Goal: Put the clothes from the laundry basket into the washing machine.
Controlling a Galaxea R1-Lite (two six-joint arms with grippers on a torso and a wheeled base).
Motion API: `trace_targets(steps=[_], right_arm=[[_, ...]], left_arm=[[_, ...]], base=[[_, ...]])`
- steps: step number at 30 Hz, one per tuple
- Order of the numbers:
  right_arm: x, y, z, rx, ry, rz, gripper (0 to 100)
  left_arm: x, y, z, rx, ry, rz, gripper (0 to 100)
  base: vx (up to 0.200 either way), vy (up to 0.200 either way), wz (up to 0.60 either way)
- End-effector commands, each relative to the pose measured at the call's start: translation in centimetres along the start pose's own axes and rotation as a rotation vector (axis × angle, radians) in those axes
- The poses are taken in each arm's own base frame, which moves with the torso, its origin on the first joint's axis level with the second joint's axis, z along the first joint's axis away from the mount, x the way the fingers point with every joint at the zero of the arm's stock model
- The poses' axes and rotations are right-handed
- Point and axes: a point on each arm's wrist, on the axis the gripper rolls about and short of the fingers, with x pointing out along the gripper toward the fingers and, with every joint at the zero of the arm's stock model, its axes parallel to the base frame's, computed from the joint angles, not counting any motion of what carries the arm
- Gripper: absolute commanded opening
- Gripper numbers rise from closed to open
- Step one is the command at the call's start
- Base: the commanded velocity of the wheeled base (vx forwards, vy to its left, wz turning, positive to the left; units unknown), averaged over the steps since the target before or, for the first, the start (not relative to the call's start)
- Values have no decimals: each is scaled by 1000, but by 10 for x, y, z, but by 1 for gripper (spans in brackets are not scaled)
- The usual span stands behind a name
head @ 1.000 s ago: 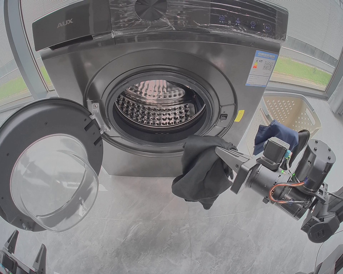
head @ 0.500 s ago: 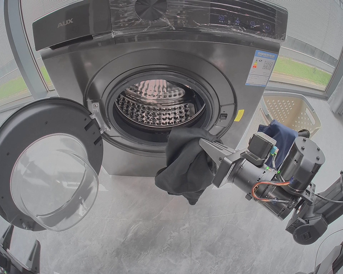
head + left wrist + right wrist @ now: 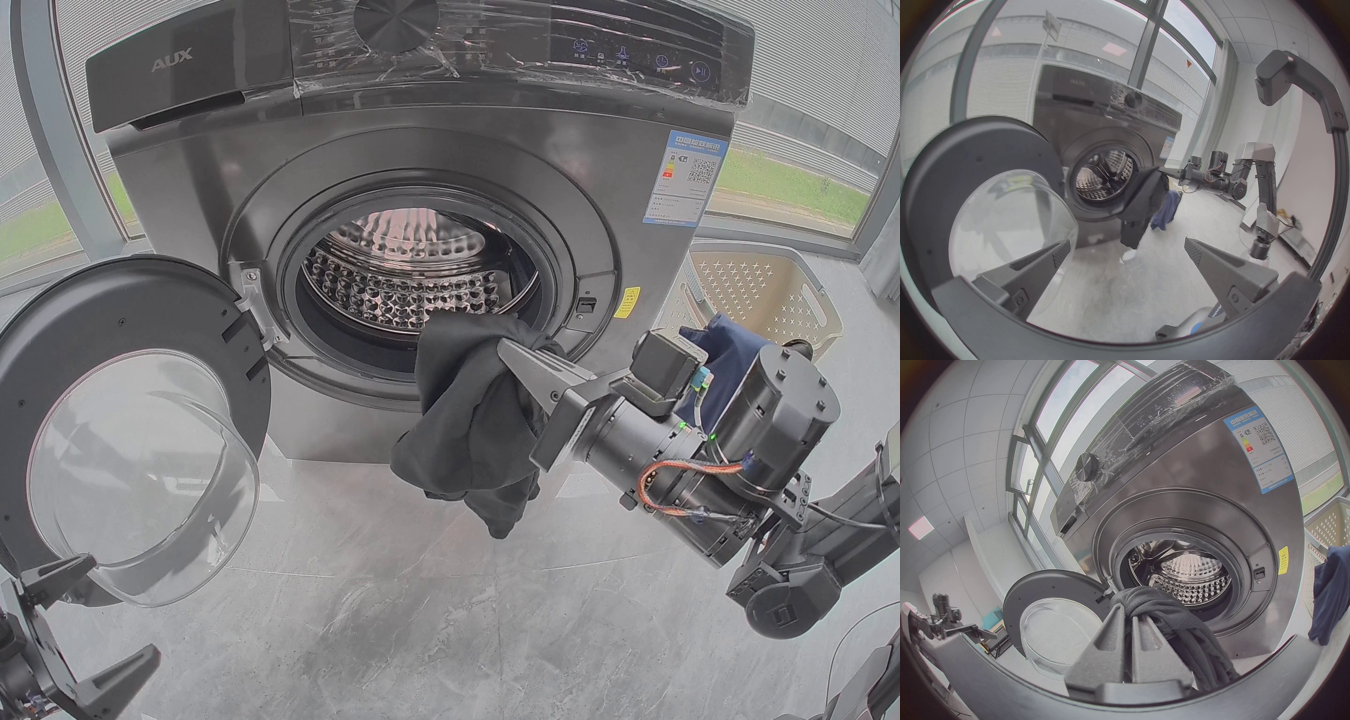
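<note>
Charcoal cloth [image 3: 469, 412] hangs at the centre of the head view. Its top fold is at the lower lip of the washing machine [image 3: 187, 187] opening, and the rest droops before the machine's front. It is held high by one gathered fold, I judge, so the loose tail can follow over the lip into the drum [image 3: 412, 272]; whether it rests on that lip I cannot tell. The right hand [image 3: 506, 349] is clamped tight on that fold, its forearm slanting up from the lower right, pointing at the opening. A blue garment [image 3: 727, 347] drapes the laundry basket [image 3: 764, 281] at right. The door [image 3: 122, 309] stands swung wide at left. The left hand [image 3: 117, 609] sits spread wide and empty in the lower left corner.
</note>
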Motion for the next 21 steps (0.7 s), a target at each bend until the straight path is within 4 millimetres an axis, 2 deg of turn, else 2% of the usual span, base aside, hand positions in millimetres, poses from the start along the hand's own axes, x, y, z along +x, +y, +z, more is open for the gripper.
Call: trace_targets(steps=[1, 4, 5, 8, 9, 10, 12, 21], right_arm=[[6, 2, -1, 17, -14, 26, 0], [6, 3, -1, 17, -16, 28, 0], [6, 3, 0, 17, -17, 27, 0], [6, 2, -1, 17, -16, 27, 0], [6, 2, -1, 17, -16, 27, 0], [6, 3, 0, 19, -19, 26, 0], [6, 2, -1, 20, -16, 22, 0], [4, 2, -4, 20, -6, 16, 0]], left_arm=[[50, 20, 0, -76, 186, -172, 100], [64, 22, 0, -82, 210, -211, 100], [78, 25, 1, -88, 230, -242, 100], [100, 29, -1, -94, 260, -261, 100], [101, 29, -1, -94, 261, -261, 100], [112, 30, -3, -90, 273, -270, 100], [128, 28, -7, -81, 289, -271, 100], [177, 22, -12, -58, 290, -319, 100]], base=[[0, 0, 0], [0, 0, 0], [0, 0, 0], [0, 0, 0], [0, 0, 0], [0, 0, 0], [0, 0, 0], [0, 0, 0]])
